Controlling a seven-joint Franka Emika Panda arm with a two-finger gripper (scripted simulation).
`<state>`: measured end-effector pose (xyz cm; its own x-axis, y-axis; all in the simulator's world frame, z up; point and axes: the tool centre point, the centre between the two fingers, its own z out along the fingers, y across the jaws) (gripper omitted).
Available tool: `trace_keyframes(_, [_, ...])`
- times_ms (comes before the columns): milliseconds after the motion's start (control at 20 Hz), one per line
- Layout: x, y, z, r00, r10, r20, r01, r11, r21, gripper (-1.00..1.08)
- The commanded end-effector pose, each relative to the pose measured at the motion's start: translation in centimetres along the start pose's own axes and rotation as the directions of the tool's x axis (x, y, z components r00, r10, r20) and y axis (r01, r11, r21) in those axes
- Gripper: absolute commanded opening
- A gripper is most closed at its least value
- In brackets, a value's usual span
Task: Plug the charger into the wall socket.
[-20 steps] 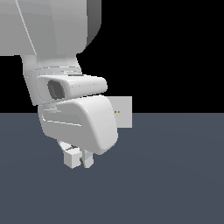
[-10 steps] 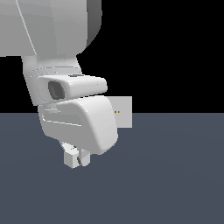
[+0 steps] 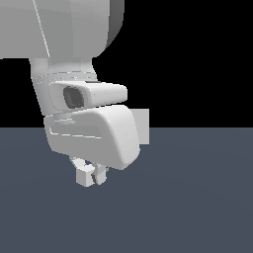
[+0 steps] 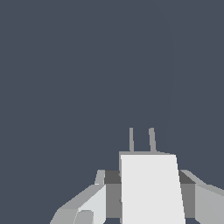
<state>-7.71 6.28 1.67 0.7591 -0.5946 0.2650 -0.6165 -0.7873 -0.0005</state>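
Slate-grey floor (image 3: pixel 197 197), black backdrop (image 3: pixel 197 59)

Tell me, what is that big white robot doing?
The robot arm is carrying a small white charger, pinched in its claw. The wrist view shows the charger's two grey prongs sticking out in front, with only dark floor ahead of them. The wall socket, a flat white panel, stands behind the arm and mostly hidden by it in the exterior view. The charger isn't plugged in yet.

Simulated scene, flat grey floor (image 3: pixel 197 207), black void
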Motion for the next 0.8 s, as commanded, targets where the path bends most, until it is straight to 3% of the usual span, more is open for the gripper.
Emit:
trace_keyframes(0, [0.4,0.3,-0.2,1.000,-0.027,-0.001,0.027,1.000,0.008,-1.00])
trace_keyframes(350, [2.0,1.3,-1.1,0.990,-0.142,-0.006,0.142,0.989,0.039,-1.00])
trace_keyframes(750, [4.4,2.4,-2.3,0.955,-0.296,-0.019,0.296,0.952,0.080,-1.00])
